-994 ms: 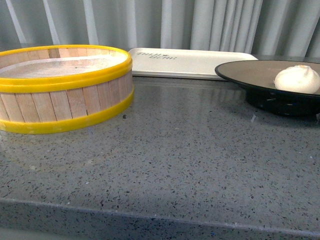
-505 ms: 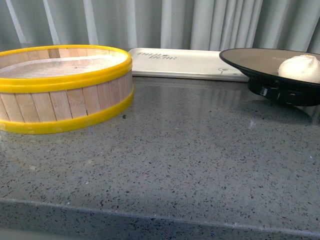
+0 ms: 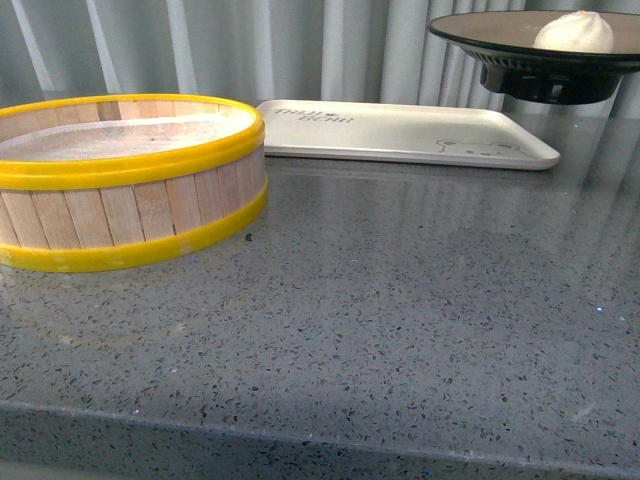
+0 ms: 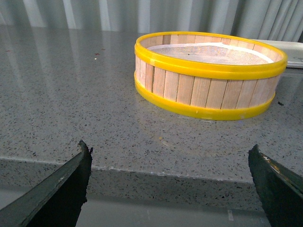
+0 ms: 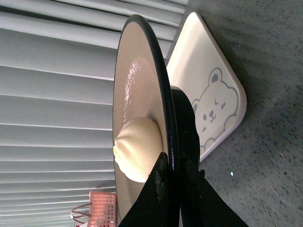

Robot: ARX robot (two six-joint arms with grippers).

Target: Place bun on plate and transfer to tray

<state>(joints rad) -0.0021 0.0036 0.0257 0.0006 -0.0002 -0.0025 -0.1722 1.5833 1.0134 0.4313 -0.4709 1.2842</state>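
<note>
The cream-white bun [image 3: 573, 32] rests on the black-rimmed tan plate [image 3: 490, 30], which hangs in the air at the upper right, above the right end of the off-white tray [image 3: 400, 132]. In the right wrist view my right gripper [image 5: 173, 165] is shut on the plate's rim [image 5: 161, 85], right beside the bun [image 5: 137, 149], with the tray's bear drawing [image 5: 215, 109] beyond. My left gripper [image 4: 170, 153] is open over the counter's front edge, holding nothing, and does not show in the front view.
A yellow-rimmed wooden steamer basket [image 3: 120, 180] stands at the left of the grey speckled counter [image 3: 380, 300], also seen in the left wrist view [image 4: 208, 73]. A pleated grey curtain [image 3: 300, 45] hangs behind. A pink perforated object [image 5: 102, 208] shows beyond the plate.
The plate with the bun has risen off the counter and now hangs well above it, uncovering the tray's right end. The basket and tray have not moved.
</note>
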